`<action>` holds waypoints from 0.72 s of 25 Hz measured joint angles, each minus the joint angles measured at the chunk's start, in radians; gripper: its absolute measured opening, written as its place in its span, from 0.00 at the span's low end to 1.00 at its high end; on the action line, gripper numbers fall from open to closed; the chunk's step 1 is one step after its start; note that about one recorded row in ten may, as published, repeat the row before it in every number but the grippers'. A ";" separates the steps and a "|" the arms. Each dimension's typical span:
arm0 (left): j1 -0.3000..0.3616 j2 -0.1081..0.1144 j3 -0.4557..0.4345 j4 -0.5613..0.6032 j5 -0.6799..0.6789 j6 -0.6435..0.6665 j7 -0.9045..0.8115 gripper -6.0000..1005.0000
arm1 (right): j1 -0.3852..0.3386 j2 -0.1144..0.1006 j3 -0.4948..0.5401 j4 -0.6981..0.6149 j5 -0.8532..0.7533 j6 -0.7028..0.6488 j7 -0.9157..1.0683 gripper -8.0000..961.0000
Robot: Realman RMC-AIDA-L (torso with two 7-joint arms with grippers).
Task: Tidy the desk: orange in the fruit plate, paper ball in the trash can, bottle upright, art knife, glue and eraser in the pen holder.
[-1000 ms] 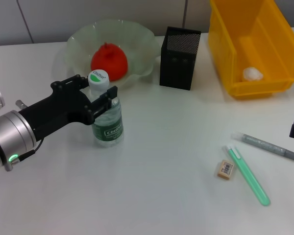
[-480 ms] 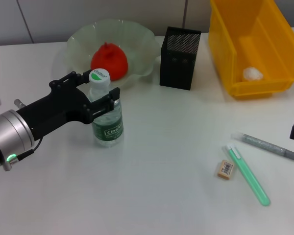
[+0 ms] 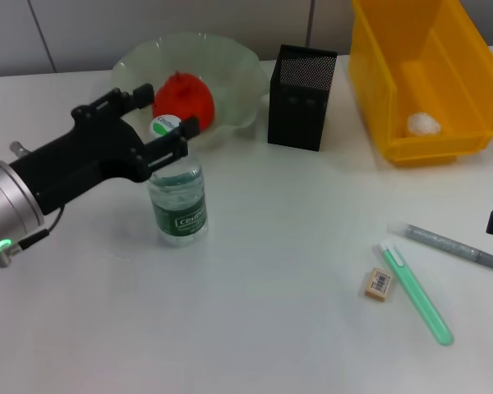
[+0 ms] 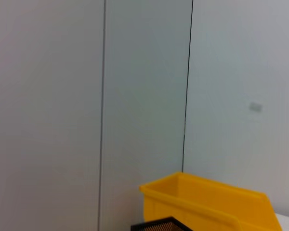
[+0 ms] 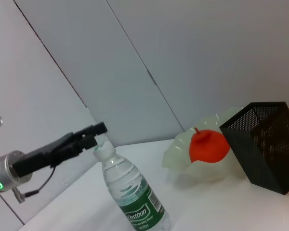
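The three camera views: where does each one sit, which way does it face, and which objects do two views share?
Head view: above the white desk, looking forward and down; shows the left end effector at the clear green-labelled bottle.
Left wrist view: faces the wall, catching the yellow plastic trash can; no body visible.
Right wrist view: low, facing across the desk at bottle, left end effector and black mesh pen holder.
Shared: bottle and pen holder, in head and right wrist views.

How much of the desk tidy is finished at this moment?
Done: orange in the fruit plate, paper ball in the trash can, bottle upright. In hand: left claw open at its cap. Left: eraser and two pen-like items outside the pen holder.
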 joint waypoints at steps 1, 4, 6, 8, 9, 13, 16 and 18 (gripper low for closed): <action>0.000 0.000 -0.005 -0.006 0.000 0.000 0.000 0.76 | 0.000 0.000 0.000 0.000 0.000 0.000 0.000 0.50; -0.001 0.002 -0.025 -0.030 -0.001 -0.012 -0.001 0.76 | 0.000 0.000 0.000 0.000 0.000 0.000 0.000 0.50; -0.002 0.002 -0.029 -0.037 -0.001 -0.019 -0.001 0.76 | 0.000 0.000 0.000 0.000 0.000 0.000 0.000 0.50; 0.000 0.002 -0.041 -0.053 -0.001 -0.048 -0.005 0.75 | 0.000 0.000 0.000 0.000 0.000 0.001 0.000 0.50; 0.000 0.002 -0.052 -0.059 -0.001 -0.080 -0.016 0.75 | 0.000 0.000 0.000 0.000 0.000 0.006 0.000 0.50; -0.001 0.002 -0.064 -0.062 -0.002 -0.114 -0.030 0.73 | 0.001 0.000 0.004 0.000 -0.001 0.013 0.003 0.49; -0.005 0.002 -0.106 -0.065 -0.002 -0.235 -0.065 0.68 | 0.006 0.000 0.011 0.000 -0.005 0.022 0.009 0.49; -0.007 0.002 -0.121 -0.066 -0.002 -0.286 -0.072 0.62 | 0.009 0.000 0.012 0.000 -0.006 0.035 0.012 0.49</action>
